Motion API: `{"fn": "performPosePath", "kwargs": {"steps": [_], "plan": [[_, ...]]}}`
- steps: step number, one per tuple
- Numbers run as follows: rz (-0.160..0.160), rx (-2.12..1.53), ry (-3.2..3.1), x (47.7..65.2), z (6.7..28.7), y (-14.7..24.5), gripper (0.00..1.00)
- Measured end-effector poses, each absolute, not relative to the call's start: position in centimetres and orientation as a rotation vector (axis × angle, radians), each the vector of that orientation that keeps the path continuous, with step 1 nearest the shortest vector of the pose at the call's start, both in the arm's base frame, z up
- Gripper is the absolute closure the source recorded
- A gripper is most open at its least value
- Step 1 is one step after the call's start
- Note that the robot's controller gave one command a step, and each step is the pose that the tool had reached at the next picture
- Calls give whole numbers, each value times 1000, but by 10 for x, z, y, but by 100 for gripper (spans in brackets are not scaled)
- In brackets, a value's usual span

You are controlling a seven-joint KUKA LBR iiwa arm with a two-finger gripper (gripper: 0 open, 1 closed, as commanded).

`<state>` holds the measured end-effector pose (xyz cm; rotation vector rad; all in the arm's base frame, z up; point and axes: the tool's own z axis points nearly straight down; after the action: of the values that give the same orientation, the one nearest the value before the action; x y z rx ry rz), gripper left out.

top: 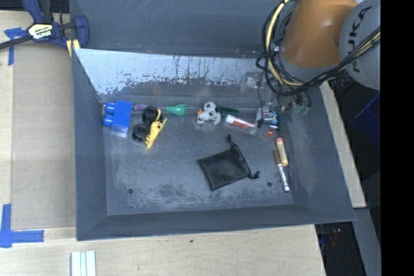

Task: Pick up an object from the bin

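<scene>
Camera view: the arm's orange cover [317, 26] hangs over the bin's [194, 22] far right corner. Below it the jaws sit low by the back wall, just beside the right end of a red and white tube [240, 121]; I cannot tell whether they are wide or narrow. A brown and silver pen [282, 165] lies near, a black pouch [225, 168] mid-floor, and a blue block [118, 116] far left.

White toy [207, 114] — kind unclear, red-white tube [240, 121] end under gripper [268, 118]
</scene>
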<state>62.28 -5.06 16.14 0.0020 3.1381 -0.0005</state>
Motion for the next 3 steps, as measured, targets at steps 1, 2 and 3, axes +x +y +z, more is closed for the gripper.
{"fn": "performPosePath", "kwargs": {"steps": [1,2,3], "plan": [[-1,-166,3131,580,93,-25,0],[-3,-219,3127,565,83,-17,0],[-1,-764,3044,550,94,7,0]]}}
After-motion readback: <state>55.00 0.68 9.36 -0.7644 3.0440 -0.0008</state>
